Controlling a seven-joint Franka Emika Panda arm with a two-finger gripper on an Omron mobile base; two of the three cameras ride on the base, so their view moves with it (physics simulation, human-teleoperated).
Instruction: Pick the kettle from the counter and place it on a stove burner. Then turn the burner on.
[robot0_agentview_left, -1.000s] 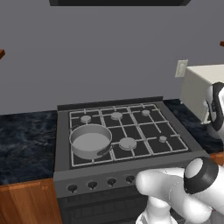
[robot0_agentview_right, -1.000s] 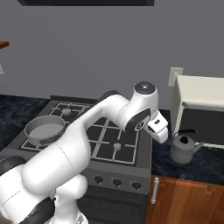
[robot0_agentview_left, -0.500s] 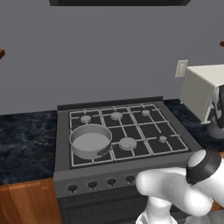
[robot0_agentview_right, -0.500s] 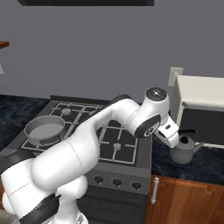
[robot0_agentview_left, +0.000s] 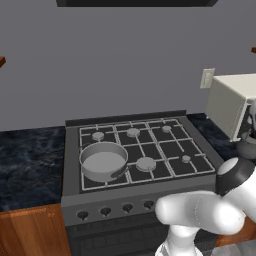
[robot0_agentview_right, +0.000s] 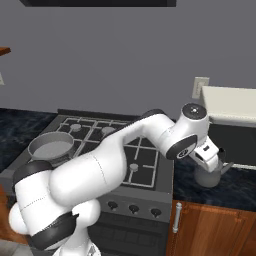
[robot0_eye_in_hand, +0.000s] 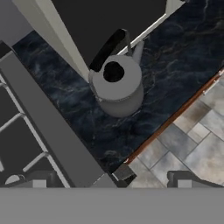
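The small grey kettle (robot0_eye_in_hand: 118, 85) stands upright on the dark marbled counter (robot0_eye_in_hand: 175, 57), just in front of the microwave's dark door; its dark handle arches over the lid. My gripper (robot0_eye_in_hand: 111, 181) hangs above it, open, with nothing between the fingers and the kettle lying ahead of the tips. In the right base view the gripper (robot0_agentview_right: 216, 159) hovers just over the kettle (robot0_agentview_right: 209, 176), right of the stove. The kettle (robot0_agentview_left: 246, 146) also sits at the right edge of the left base view. A small front-right stove burner (robot0_agentview_left: 186, 158) (robot0_agentview_right: 134, 167) is bare.
A wide grey saucepan (robot0_agentview_left: 103, 161) sits on the front-left burner. A white microwave (robot0_agentview_right: 232, 100) stands right behind the kettle. The control knobs (robot0_agentview_left: 127, 207) line the stove front. The counter's wooden edge (robot0_eye_in_hand: 175, 118) and tiled floor lie beside the kettle.
The arm has swung to the right, carrying the open gripper from over the stove's right side to above the kettle. Kettle and saucepan have stayed put.
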